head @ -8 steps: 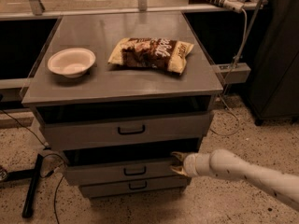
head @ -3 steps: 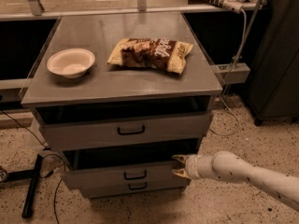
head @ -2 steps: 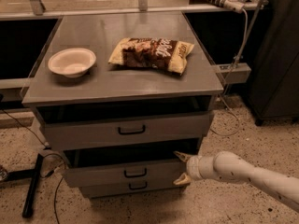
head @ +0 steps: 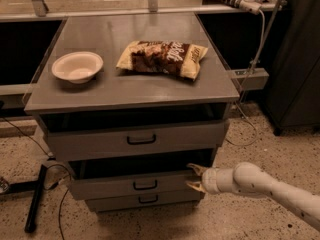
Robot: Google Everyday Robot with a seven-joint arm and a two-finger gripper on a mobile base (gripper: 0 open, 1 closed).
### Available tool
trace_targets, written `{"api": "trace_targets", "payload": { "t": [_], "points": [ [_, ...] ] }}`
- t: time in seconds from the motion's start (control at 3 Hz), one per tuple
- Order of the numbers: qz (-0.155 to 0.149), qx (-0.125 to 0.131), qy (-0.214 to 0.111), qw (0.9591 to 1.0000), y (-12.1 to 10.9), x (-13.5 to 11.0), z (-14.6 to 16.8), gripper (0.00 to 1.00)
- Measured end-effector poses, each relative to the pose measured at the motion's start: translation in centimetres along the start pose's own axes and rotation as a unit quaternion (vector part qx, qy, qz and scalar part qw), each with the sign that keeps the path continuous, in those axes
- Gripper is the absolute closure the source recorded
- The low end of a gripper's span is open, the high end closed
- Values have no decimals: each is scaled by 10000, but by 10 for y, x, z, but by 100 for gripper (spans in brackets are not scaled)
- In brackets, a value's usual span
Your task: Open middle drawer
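Three grey flat-fronted drawers (head: 100, 143) under one grey metal bench (head: 125, 91). Wide, shallow grey middle drawer (head: 110, 188) standing partly out. On top, one white bowl (head: 77, 66), one brown snack bag (head: 162, 57). White pincer (head: 195, 178), fingers spread, at its right end.

Pretty dim, warm light from overhead, cabinet top (head: 150, 90) brightest. Black shadow above the middle drawer (head: 100, 188), pale gripper (head: 191, 178) glowing at its right end.
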State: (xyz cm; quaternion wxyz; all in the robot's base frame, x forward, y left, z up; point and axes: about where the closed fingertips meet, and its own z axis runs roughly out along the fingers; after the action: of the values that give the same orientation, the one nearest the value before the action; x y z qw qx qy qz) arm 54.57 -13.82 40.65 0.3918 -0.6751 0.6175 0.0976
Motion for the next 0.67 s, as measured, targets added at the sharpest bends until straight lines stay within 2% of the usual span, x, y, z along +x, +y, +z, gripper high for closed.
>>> {"api": "trace_targets", "payload": {
  "t": [0.67],
  "points": [
    [0, 0, 0, 10000, -7, -10, -11, 100]
  ]
}}
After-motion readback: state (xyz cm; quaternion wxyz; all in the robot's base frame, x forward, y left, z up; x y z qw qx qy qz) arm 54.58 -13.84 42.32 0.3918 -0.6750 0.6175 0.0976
